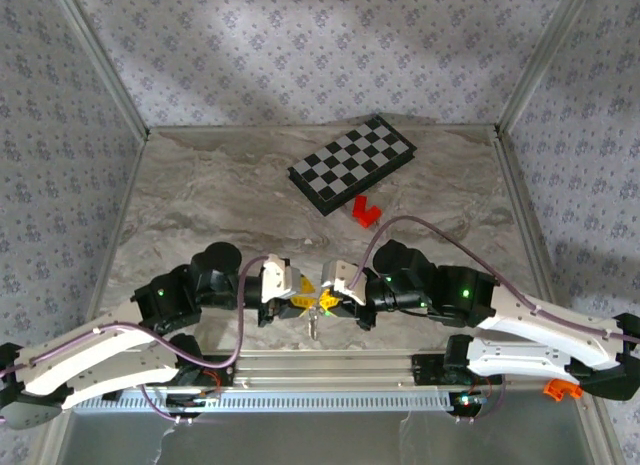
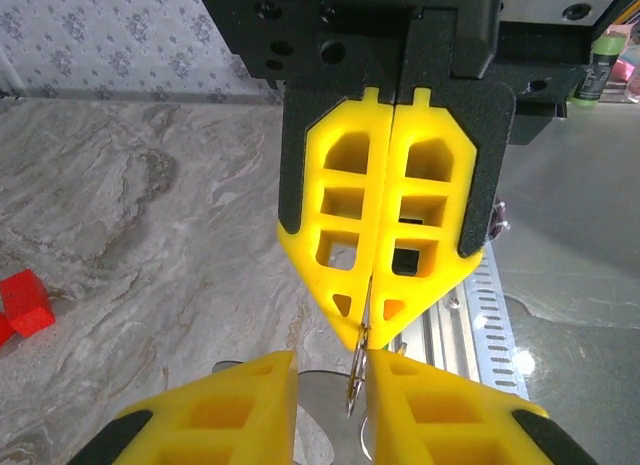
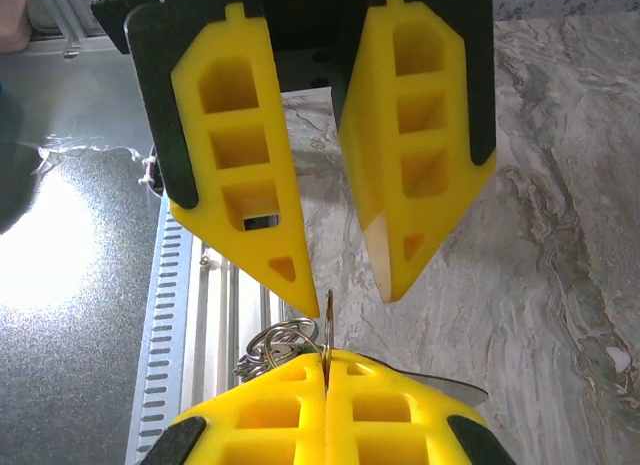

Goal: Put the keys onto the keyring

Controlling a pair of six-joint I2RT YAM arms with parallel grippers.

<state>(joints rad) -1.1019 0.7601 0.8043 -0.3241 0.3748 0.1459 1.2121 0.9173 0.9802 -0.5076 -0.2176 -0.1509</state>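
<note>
Keys (image 1: 313, 327) hung beneath the keyring (image 3: 327, 330), well to the near side of the checkered board (image 1: 352, 165). Your right gripper (image 3: 327, 375) was clamped on the ring; your left gripper (image 3: 350, 303) had its fingers narrowly apart around the ring's edge. You likely needed to close squarely before twisting.

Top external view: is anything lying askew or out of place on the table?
The checkered board lies at an angle to the table, with a red block near its front edge. Nothing looks spilled or broken.

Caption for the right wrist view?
Right gripper, jaws shut, pinches a metal ring; left gripper, jaws open, faces it.
</note>
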